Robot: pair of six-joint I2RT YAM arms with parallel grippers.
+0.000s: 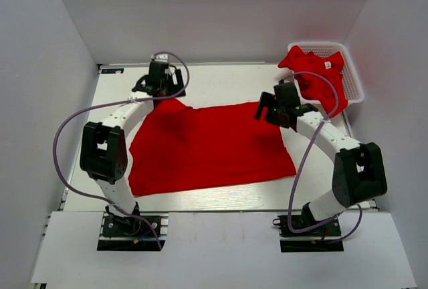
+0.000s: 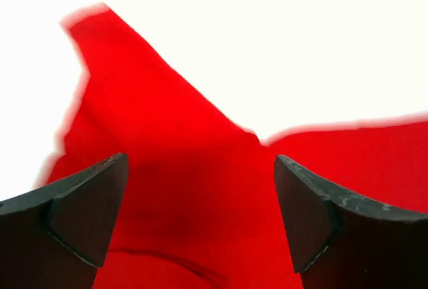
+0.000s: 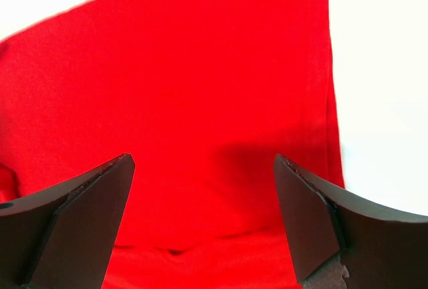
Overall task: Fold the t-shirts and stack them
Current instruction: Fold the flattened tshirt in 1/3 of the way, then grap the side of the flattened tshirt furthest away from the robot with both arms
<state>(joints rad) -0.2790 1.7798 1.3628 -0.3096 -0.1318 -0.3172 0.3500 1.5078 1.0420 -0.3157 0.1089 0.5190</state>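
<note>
— Judging by how things lie, which step is in hand?
— The first fold, I'd say, and not yet begun. One t-shirt (image 1: 210, 145) lies spread flat across the middle of the table (image 1: 221, 78), with a few creases in it that I can see.
— And the arms?
— The left gripper (image 1: 155, 88) hangs over the shirt's far left corner, where a sleeve juts out. The right gripper (image 1: 267, 110) hangs over its far right part. Both wrist views show the jaws standing wide, with red cloth below and between them and nothing pinched.
— So the next move?
— Probably each gripper comes down onto its own corner of the cloth and closes on it. Then the pair carries the far edge toward the near one together. Lifting unevenly would skew the fold, and soft fabric like this may bunch.
— Count for me.
— Two grippers, one basket (image 1: 321, 44), one shirt laid out. The basket sits at the table's far right corner. A heap of red shirts (image 1: 311, 68) is crumpled in it and spills over its near rim, and one white tag (image 1: 328, 65) shows. How many shirts make up that heap I cannot tell.
— Any folded stack?
— None visible on the table, so nearly all of the task seems left to do
</note>
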